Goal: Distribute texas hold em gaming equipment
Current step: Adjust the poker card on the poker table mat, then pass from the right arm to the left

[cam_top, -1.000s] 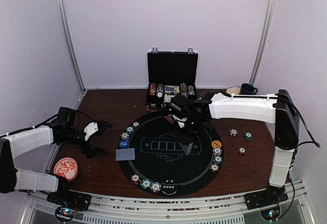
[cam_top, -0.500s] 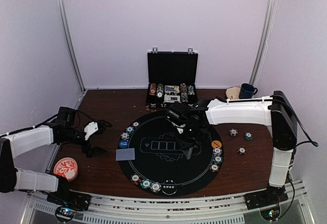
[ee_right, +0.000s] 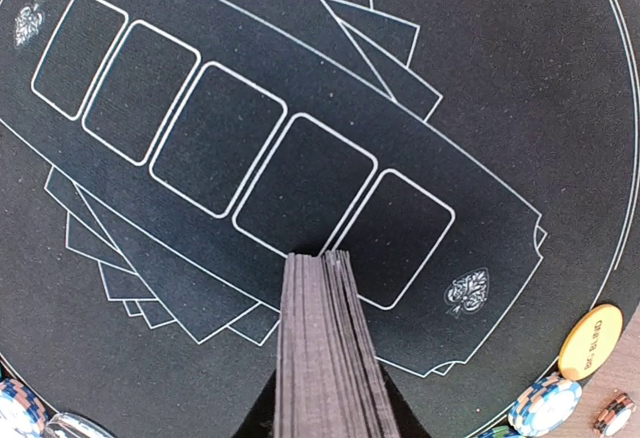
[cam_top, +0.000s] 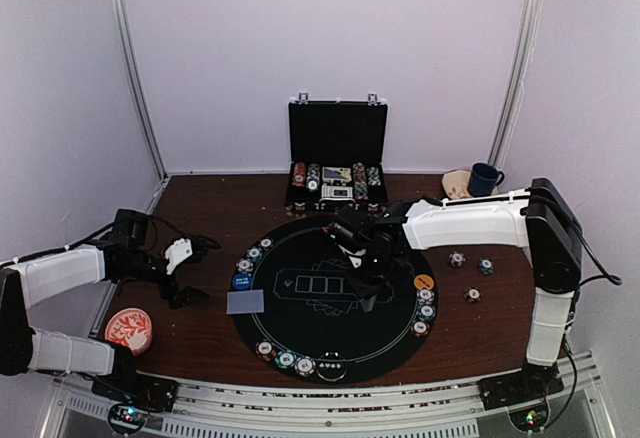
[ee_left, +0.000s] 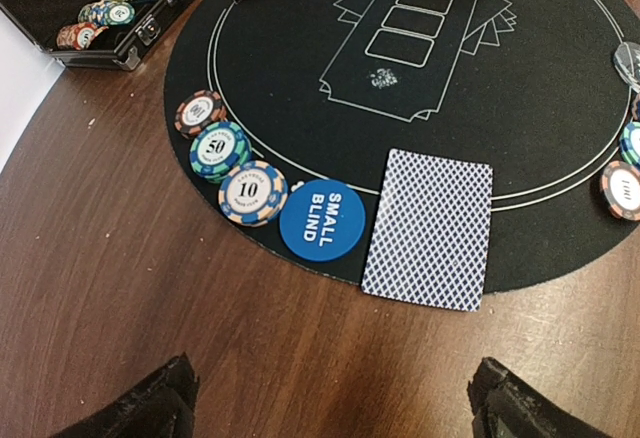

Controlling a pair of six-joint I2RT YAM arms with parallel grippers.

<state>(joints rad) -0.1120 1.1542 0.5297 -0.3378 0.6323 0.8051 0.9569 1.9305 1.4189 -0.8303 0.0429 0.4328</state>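
Brown tabletop (cam_top: 215, 208), round black mat (cam_top: 300, 333) central. Right gripper (cam_top: 367, 296) clamps card deck (ee_right: 325, 348) over mat's middle; left gripper (ee_left: 335, 410), jaws wide, off mat's left edge near single card (ee_left: 428, 228). Briefcase (cam_top: 337, 133) behind mat; loose chips (cam_top: 472, 295) right.

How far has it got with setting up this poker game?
Looks done: chips sit at three spots on the mat, beside a blue small-blind disc and an orange disc; a face-down card lies by the blue one. In hand: the right gripper holds the deck above the mat. Left: five card outlines are bare; three chips lie loose off the mat.
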